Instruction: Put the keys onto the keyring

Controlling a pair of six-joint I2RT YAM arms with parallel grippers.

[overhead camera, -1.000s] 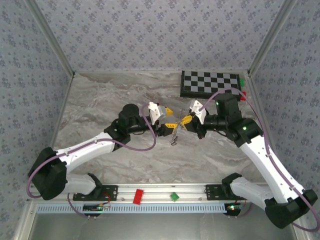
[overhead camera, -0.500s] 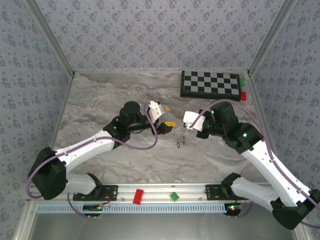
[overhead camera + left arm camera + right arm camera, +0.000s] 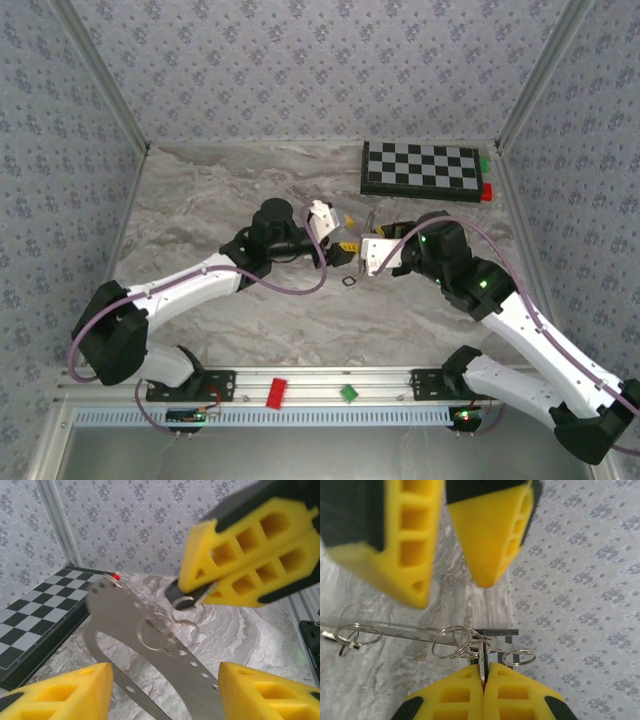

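Left pincer (image 3: pixel 165 680) wide; right pincer (image 3: pixel 483 672) tight on one key (image 3: pixel 175 591), beside one keyring (image 3: pixel 117 612)

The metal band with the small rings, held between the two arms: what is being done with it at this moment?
The right end effector is shut on a thin metal piece among the small rings that hang on the keyring, a perforated metal band. The left end effector is open, with its fingers on either side of the band, gripping nothing. Whether the pinched piece is a key, I cannot tell.
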